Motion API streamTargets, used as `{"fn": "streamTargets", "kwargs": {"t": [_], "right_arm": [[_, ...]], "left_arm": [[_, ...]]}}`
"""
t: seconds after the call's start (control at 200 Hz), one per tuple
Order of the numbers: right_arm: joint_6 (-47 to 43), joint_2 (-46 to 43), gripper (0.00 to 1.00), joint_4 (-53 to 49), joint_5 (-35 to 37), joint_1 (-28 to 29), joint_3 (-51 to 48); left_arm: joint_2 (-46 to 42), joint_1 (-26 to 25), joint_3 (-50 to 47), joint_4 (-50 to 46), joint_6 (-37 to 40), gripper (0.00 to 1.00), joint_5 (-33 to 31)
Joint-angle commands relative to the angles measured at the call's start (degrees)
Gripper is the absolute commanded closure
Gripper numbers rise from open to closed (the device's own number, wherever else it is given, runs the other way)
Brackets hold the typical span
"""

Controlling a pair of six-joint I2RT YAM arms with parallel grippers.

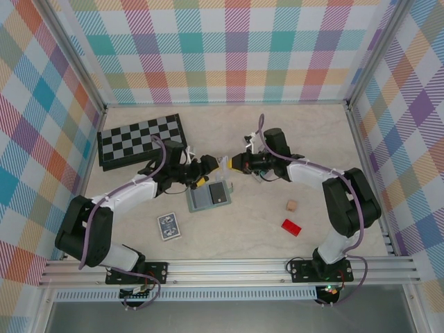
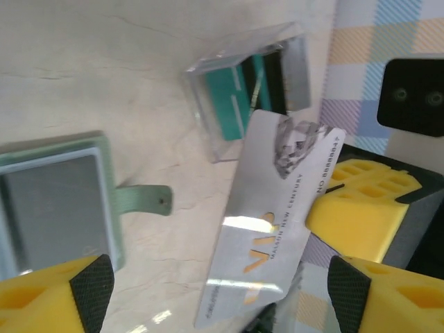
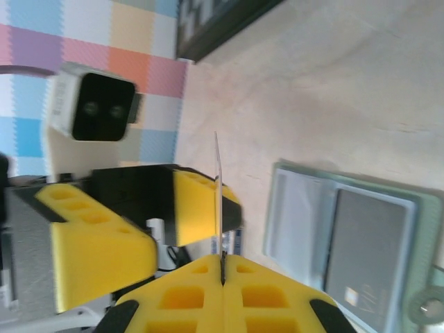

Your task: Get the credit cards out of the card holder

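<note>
Passing the card point(image 2: 277, 208) from one gripper to the other is the step I judge to be in hand, and to do it well I should draw my left gripper point(image 2: 220, 286) straight back, so that neither pad brushes the card and twists it. Its jaws stand wide apart, one on each side of the card, and I see no contact with it. My right gripper point(image 3: 222, 267) is pressed together on the card's edge; in its own view the card stands as a thin upright line between the two yellow fingers. The hold is only on a small part of one end, so I would move slowly and lay the card flat on a free part of the table point(image 1: 277, 139), away from the tray point(image 2: 243, 90). The card is silver and shiny, with orange letters and a grey emblem, and it hangs tilted in the air on the far side of the holder point(image 1: 208, 198). The holder lies open and flat between my arms, grey-green, with a small strap. A dark card point(image 3: 368, 243) seems to remain in it, so I judge the task is not finished.
</note>
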Motion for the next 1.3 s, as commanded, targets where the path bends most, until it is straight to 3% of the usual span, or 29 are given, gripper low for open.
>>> {"fn": "streamTargets", "kwargs": {"t": [0.0, 0.09, 0.3, 0.505, 0.65, 0.78, 0.91, 0.975, 1.12, 1.2, 1.295], "right_arm": [[5.9, 1.1, 0.95, 9.7, -7.2, -0.7, -0.6], [8.1, 1.8, 0.95, 12.1, -8.5, -1.1, -0.9], [11.1, 2.5, 0.95, 15.1, -9.9, -2.6, -2.0], [12.9, 3.2, 0.92, 17.2, -11.2, -2.6, -2.0], [14.4, 3.9, 0.79, 18.1, -12.1, -1.6, -1.0], [15.5, 5.2, 0.79, 18.8, -12.3, 0.5, 0.7], [15.6, 4.9, 0.85, 19.0, -10.4, 0.3, 0.5], [13.4, 4.1, 0.91, 16.1, -9.0, -0.2, 0.5], [0.4, 0.3, 0.96, -1.8, -3.7, -3.3, 2.8], [-10.1, -2.8, 0.98, -14.7, 3.2, -5.1, 5.8], [-20.9, -5.2, 0.99, -27.4, 13.5, -6.5, 10.2]], "left_arm": [[2.3, 0.7, -2.9, 13.9, -5.2, 0.17, 8.2], [3.1, 0.7, -3.2, 18.7, -6.7, 0.24, 9.5], [1.9, 1.0, -3.9, 23.9, -7.4, 0.53, 9.8], [3.0, 1.0, -4.8, 30.7, -10.7, 0.87, 10.8], [3.4, 0.8, -4.9, 32.7, -11.7, 0.94, 10.2], [3.9, 0.1, -4.4, 33.4, -12.3, 0.96, 10.2], [3.7, 0.0, -4.6, 31.3, -11.6, 0.94, 9.2], [2.9, 0.2, -4.6, 28.1, -10.4, 0.88, 8.1], [-1.7, 1.1, -3.6, 12.6, -4.3, 0.56, 1.9], [-5.0, 1.2, -1.8, -0.6, 1.3, 0.37, -5.0], [-8.1, 1.2, 0.9, -15.1, 6.9, 0.22, -15.1]]}}
